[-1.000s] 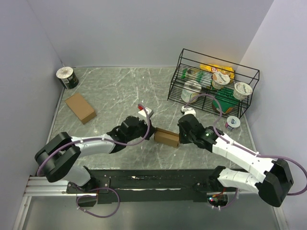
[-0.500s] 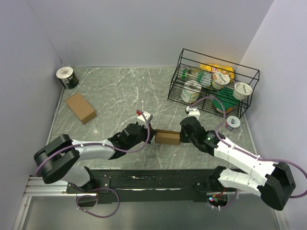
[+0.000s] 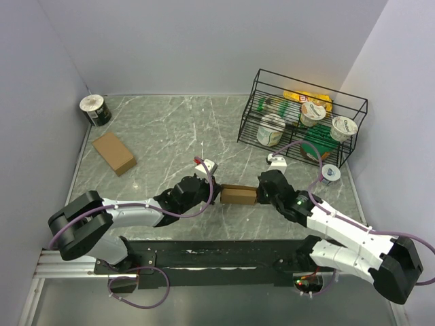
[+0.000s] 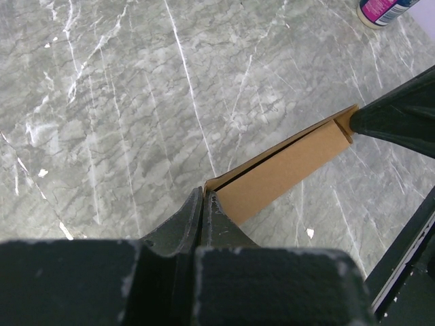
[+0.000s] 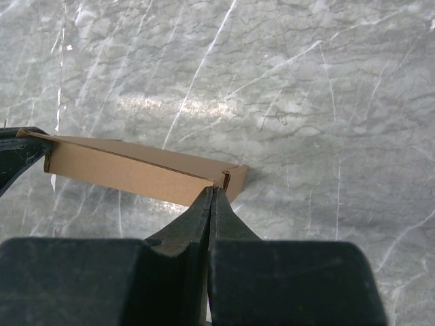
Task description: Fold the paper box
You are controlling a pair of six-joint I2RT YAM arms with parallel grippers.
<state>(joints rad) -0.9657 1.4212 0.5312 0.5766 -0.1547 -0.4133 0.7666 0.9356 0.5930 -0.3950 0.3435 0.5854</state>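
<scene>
A small brown paper box hangs between my two grippers near the table's front middle. My left gripper is shut, and its fingertips pinch the box's left end. In the left wrist view the box runs away from the shut left gripper toward the other arm's dark finger. My right gripper is shut on the box's right end. In the right wrist view the right gripper meets the near corner of the box, beside a small end flap.
A second brown box lies flat at the left. A dark can stands in the back left corner. A black wire basket with several cups stands at the back right. A loose cup stands beside it.
Both grippers have stayed almost in place with the box between them. The box now lies more level across the view.
</scene>
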